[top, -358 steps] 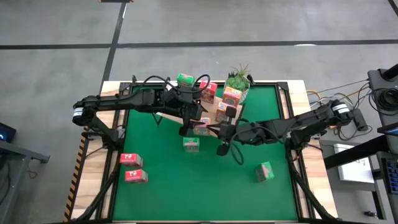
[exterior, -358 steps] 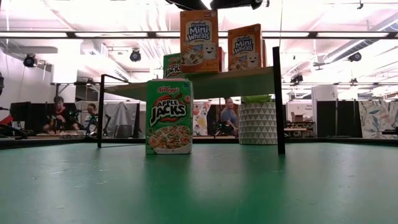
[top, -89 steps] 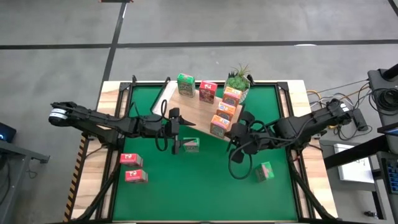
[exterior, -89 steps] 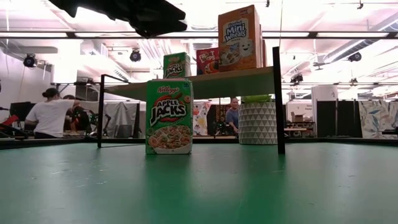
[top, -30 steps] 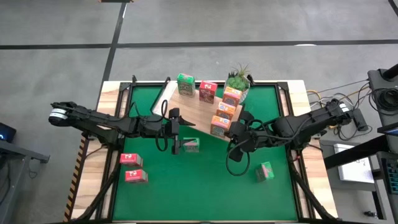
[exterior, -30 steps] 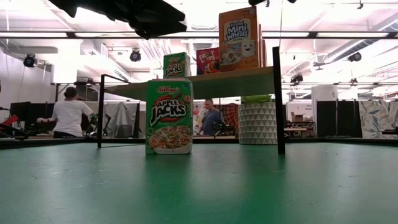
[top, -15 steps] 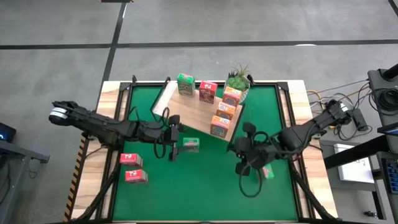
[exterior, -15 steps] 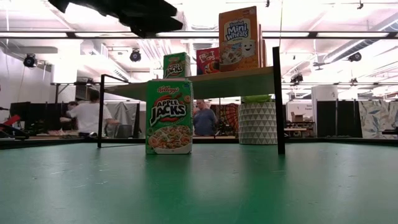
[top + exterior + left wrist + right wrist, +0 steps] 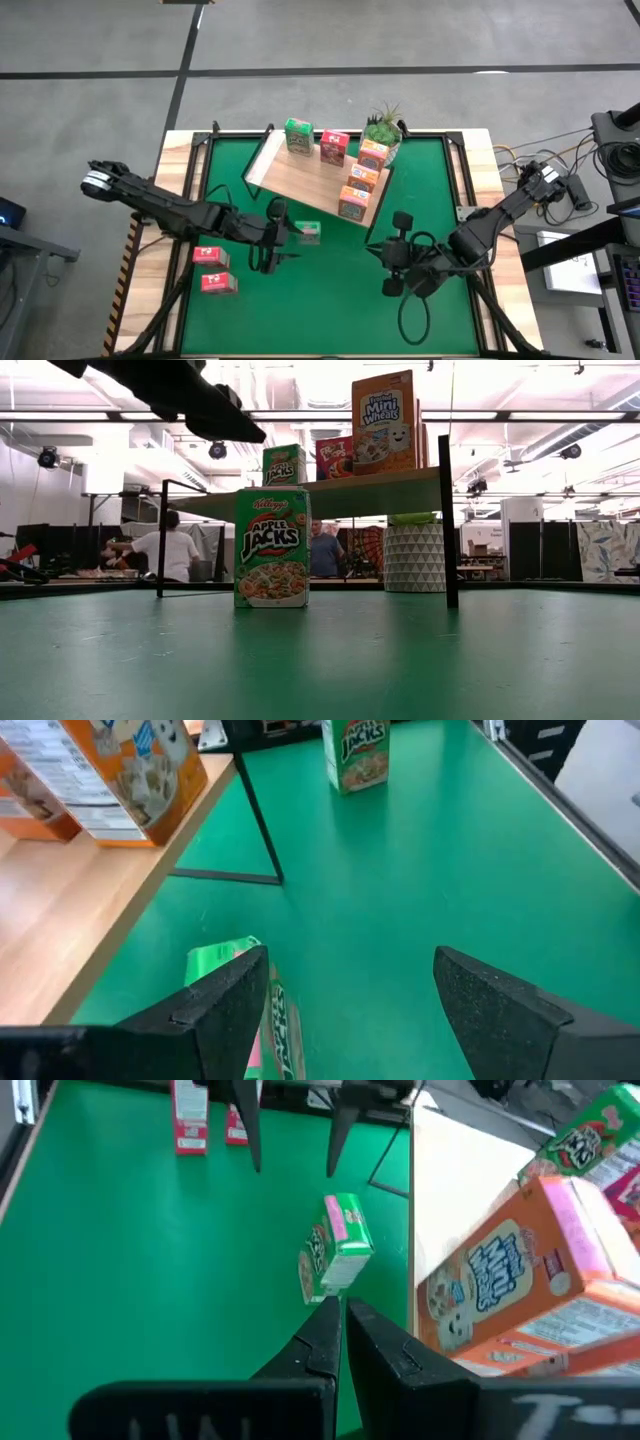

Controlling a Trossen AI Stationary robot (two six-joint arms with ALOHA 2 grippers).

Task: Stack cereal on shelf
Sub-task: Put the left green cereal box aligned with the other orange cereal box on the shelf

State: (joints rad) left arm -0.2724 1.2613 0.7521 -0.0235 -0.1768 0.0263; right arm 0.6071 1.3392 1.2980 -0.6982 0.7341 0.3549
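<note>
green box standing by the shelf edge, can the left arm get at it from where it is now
Probably yes. The left gripper is open, close beside the green box, with only bare mat between them; the shelf edge just behind leaves little room.

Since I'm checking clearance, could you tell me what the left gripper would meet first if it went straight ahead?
Probably the green cereal box on the mat: the left gripper, jaws open, points just to one side of it, with one finger close by it, though depth is unclear.

Your green table mat [image 9: 330, 290] carries the shelf [image 9: 300, 180] at its far side; one green box [image 9: 308, 232] stands just beside the shelf's near edge, two red boxes [image 9: 211, 257] well left.
</note>
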